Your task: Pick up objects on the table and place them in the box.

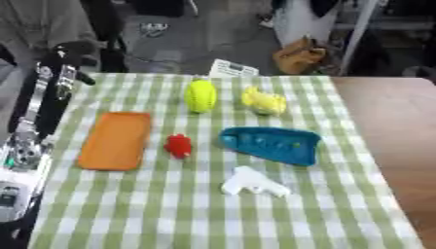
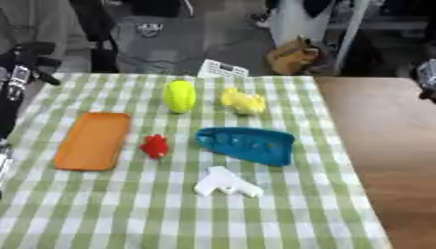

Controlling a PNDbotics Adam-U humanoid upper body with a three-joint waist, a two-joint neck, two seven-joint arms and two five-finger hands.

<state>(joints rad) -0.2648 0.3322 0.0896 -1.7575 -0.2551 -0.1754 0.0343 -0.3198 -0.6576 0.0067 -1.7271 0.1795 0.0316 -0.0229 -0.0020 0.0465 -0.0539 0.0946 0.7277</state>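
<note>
Meanwhile left hand (image 1: pixel 72 48) at table's far-left corner, finger state unclear; orange tray (image 1: pixel 115 141), red object (image 1: pixel 178 145) untouched.

Left arm (image 1: pixel 38 112) of the humanoid robot, showing along the left edge of the view.

The arm is appearing as a long black limb carrying silver-grey metal sections, with a pale strip running along its length and small dark marks dotting that strip. Near the lower left corner a silver joint housing (image 1: pixel 24 154) is showing a rounded, shiny surface with dark recesses and a small spot of green on it. Below it a pale grey block (image 1: pixel 10 197) with a dark square patch is showing. At the arm's upper end a black, rounded part (image 1: pixel 72 51) is standing out against the grey floor; its finer shape is not resolving. At the right edge of the right eye view a small dark piece with a grey patch (image 2: pixel 426 78) is showing, too little of it to identify.
</note>
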